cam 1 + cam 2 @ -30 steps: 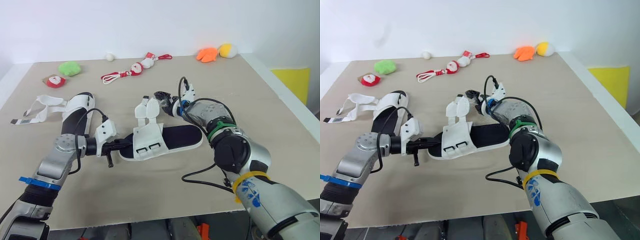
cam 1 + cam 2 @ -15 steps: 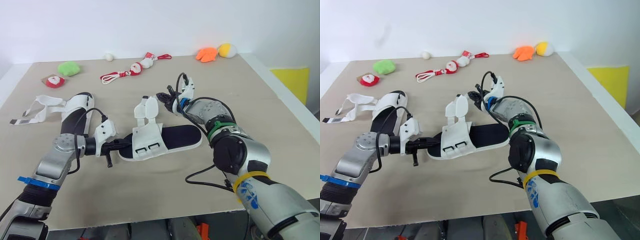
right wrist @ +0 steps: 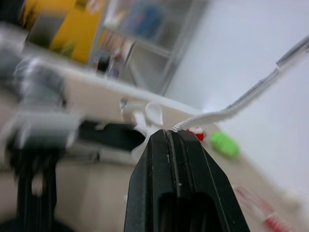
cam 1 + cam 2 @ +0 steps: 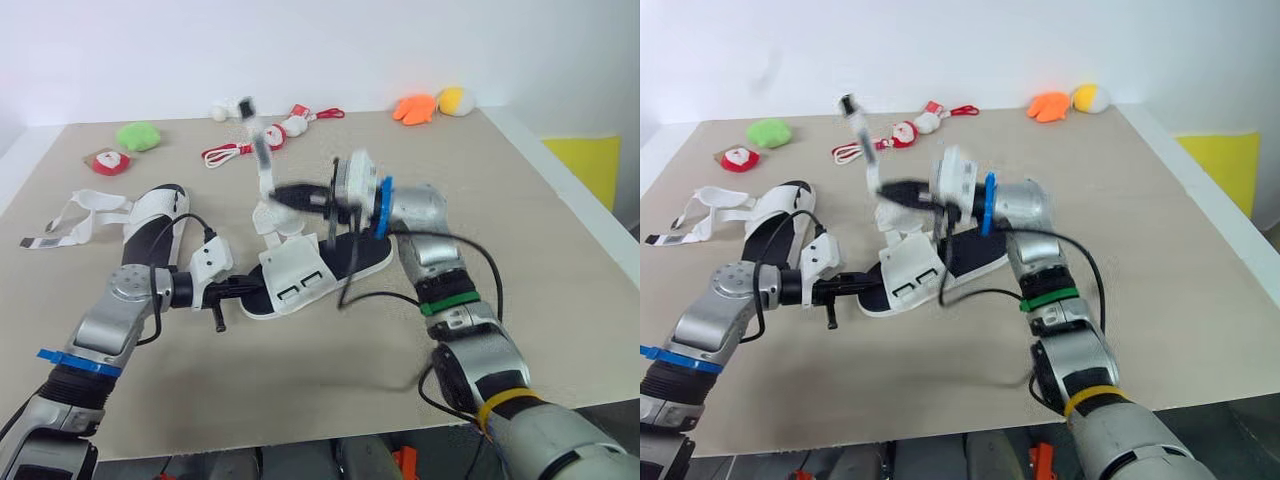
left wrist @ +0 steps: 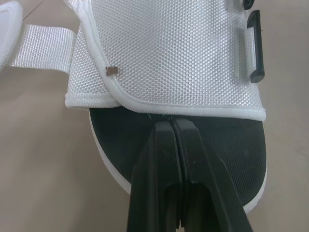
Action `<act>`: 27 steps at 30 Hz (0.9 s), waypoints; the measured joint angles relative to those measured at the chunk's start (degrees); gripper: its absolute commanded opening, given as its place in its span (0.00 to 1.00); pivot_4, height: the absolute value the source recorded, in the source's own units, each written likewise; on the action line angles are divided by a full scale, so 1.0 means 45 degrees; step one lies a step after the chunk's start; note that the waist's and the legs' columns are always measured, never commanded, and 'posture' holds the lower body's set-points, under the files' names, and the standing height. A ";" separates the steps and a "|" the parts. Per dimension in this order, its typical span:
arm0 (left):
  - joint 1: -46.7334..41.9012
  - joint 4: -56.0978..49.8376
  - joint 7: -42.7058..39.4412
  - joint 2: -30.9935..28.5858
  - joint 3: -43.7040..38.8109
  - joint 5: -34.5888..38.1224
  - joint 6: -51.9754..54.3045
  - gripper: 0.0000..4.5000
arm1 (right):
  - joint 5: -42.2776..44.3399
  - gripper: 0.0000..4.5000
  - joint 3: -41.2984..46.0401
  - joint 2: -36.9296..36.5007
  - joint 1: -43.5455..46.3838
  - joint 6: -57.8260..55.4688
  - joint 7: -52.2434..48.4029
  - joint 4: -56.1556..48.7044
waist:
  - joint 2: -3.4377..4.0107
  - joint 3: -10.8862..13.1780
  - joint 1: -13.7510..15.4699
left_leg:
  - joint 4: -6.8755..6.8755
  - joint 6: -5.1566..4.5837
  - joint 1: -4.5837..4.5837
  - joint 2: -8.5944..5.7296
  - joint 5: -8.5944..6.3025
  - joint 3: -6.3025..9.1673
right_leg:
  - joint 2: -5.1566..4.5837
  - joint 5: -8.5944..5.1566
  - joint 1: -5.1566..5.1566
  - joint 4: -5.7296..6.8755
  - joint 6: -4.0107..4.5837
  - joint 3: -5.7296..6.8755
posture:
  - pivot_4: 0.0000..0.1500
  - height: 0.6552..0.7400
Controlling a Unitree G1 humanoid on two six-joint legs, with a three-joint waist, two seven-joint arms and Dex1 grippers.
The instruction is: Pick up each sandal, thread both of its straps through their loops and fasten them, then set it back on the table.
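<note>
A wide tan table (image 4: 560, 260) carries 2 white sandals with black footbeds. The nearer sandal (image 4: 300, 285) lies at the table's centre between the robot's arms. The second sandal (image 4: 150, 215) rests to the robot's left, well apart, with its straps splayed open on the surface.

The left gripper (image 4: 235, 290) meets the nearer sandal at its toe. Its 2 black fingers are pressed together, their tips on the footbed just under the mesh front panel; whether they pinch anything cannot be told. The right gripper (image 4: 290, 193) hangs above the front panel, fingers clamped on a white webbing strap (image 4: 262, 155), which rises from them slanted upward, its free end in the air.

2 black plastic loops (image 5: 254, 46) sit on the front panel, both empty, so judged from this the strap is unthreaded and the fastening not yet done.

The sandal looks light, its sole likely firm enough to hold shape when braced at 1 end. The strap looks soft and limp and would probably flop or twist unless gripped close to its tip, the likeliest place to hold it for feeding a loop. The toe seems a sound anchor point, though a light shoe could slide on the smooth tabletop.

Small plush toys (image 4: 138, 136) line the far edge.
</note>
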State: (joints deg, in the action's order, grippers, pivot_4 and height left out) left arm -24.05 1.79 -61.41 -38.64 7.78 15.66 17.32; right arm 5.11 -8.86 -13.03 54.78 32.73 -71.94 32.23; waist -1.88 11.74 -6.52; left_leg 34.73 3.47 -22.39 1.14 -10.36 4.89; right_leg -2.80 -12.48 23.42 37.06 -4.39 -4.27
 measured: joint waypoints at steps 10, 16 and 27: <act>0.0066 0.0011 -0.0002 -0.0002 -0.0028 -0.0038 -0.0005 0.00 | -0.2799 0.00 -0.1779 -0.1421 0.1051 0.9869 0.1213 0.4094 | 0.0000 0.0001 0.0040 | -0.0015 0.0000 0.0042 0.0053 0.0001 -0.0012 | 0.0054 0.0015 -0.0010 0.0002 0.0090 -0.0008 | 1.00 1.00; 0.0056 -0.0008 -0.0018 -0.0002 -0.0030 -0.0038 -0.0019 0.00 | -0.4337 0.22 -0.2228 -0.1586 0.1826 1.2094 0.3183 0.4619 | 0.0000 0.0000 0.0140 | -0.0042 0.0000 0.0058 0.0086 0.0001 -0.0007 | 0.0090 0.0002 -0.0011 0.0002 0.0118 -0.0008 | 1.00 1.00; 0.0011 -0.0013 -0.0035 0.0010 0.0041 -0.0042 -0.0019 0.00 | -0.1870 1.00 -0.4817 -0.4345 0.0854 1.0039 0.4222 0.2030 | -0.0002 -0.0001 0.0196 | -0.0046 -0.0002 0.0062 0.0087 -0.0001 -0.0009 | 0.0089 -0.0014 -0.0017 0.0007 0.0172 -0.0013 | 1.00 1.00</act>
State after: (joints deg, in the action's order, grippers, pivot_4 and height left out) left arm -24.00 1.73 -61.56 -38.60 7.96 15.47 17.24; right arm -3.31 -30.54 -32.58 58.62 77.90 -52.94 41.37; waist -1.89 11.74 -5.64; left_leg 34.53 3.46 -22.11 1.53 -10.36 4.85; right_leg -2.40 -12.54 23.34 37.09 -3.62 -4.32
